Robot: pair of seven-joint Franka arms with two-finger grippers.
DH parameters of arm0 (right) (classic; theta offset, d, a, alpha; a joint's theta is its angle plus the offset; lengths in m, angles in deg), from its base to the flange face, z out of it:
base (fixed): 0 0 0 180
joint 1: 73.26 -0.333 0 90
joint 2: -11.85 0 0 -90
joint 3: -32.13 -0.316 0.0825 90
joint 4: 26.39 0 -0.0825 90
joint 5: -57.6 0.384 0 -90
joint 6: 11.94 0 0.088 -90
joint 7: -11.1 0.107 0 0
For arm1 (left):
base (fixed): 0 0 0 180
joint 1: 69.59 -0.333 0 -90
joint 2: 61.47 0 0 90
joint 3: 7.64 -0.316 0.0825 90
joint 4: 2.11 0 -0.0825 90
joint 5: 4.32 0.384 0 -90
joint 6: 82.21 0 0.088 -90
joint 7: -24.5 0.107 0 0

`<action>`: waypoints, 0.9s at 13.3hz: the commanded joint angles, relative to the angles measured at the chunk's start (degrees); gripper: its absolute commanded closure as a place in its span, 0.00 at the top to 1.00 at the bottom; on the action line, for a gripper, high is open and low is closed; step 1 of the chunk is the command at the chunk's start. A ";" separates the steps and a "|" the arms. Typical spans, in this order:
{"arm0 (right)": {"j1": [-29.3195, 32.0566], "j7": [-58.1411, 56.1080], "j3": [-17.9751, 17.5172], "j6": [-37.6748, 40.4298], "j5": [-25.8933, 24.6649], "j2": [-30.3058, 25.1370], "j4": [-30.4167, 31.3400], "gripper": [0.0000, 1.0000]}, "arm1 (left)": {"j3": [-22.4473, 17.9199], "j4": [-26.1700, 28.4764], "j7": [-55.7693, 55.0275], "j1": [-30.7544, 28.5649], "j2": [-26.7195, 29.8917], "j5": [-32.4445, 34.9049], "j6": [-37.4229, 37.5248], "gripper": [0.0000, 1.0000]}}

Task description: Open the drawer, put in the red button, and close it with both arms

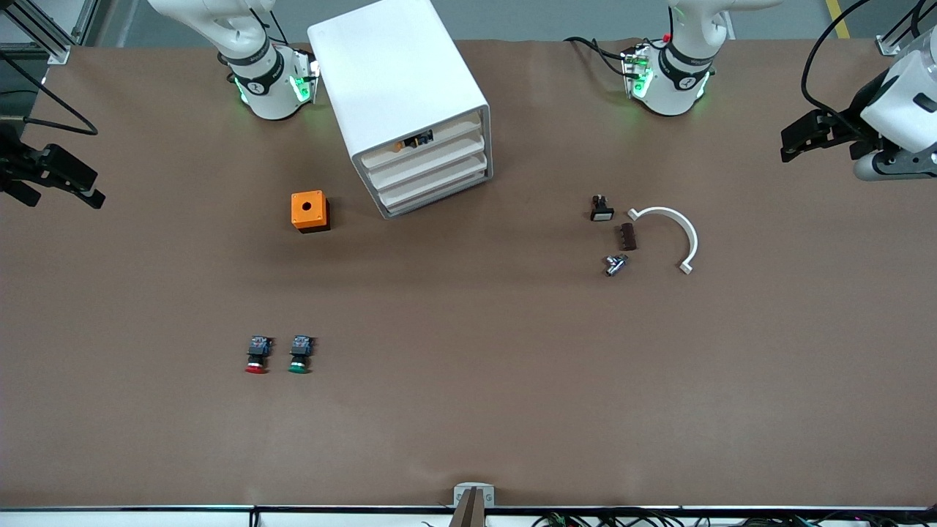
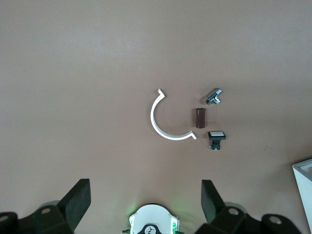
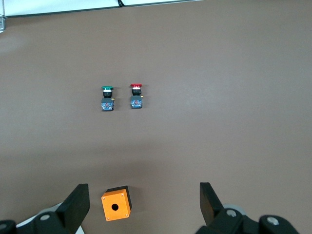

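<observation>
The red button [image 1: 256,356] lies nearer the camera than the cabinet [image 1: 405,102], drawers closed. My left gripper [image 2: 145,204] and right gripper [image 3: 142,204] wait wide, holding nothing.

The worktop [image 1: 468,410] is plain matte brown. The cabinet [image 1: 399,80] is white with a grey front rim, its drawers [image 1: 432,165] white as well. The cube [image 1: 309,211] is orange on top with a dark round hole and a black base. One button [image 1: 257,355] has a red cap, its twin [image 1: 300,354] a green cap; both bodies are black with blue. The curved bracket [image 1: 670,230] is white, the small block [image 1: 628,236] dark brown. Both tools, left [image 1: 805,143] and right [image 1: 62,179], are black.
</observation>
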 commanded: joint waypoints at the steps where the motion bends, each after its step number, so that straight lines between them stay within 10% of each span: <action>1: 0.30 -0.57 0.04 0.35 0.23 -0.45 -0.09 1.00 | 0.51 -1.46 -0.11 -0.47 -0.38 1.29 1.32 1.00; 12: 0.47 -1.89 0.39 -0.70 0.06 3.24 0.17 1.00 | 0.60 -4.88 -23.71 4.44 -23.81 0.49 0.88 1.00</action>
